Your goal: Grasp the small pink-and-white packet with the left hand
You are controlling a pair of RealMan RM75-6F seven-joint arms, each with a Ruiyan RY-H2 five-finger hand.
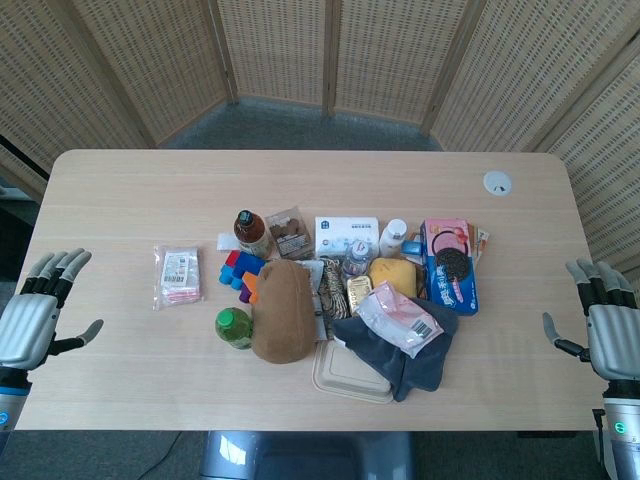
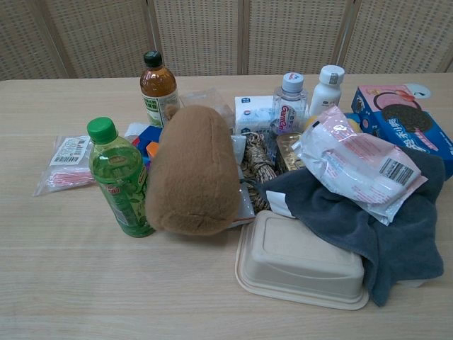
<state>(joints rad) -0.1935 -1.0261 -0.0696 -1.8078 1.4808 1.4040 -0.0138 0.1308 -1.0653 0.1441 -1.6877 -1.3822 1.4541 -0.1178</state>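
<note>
Left hand idle and empty, pink-and-white packet untouched on the worktop.

Head view: left hand [image 1: 35,315] hovers off the worktop's [image 1: 130,385] left edge, fingers spread, holding nothing; right hand [image 1: 610,325] likewise at the right edge. The pink-and-white packet [image 1: 178,276] lies flat, apart from the clutter's left side, so probably an open approach. Chest view: no hands visible; green bottle [image 2: 120,177] stands just in front of the packet [image 2: 64,164], label print unreadable.
</note>
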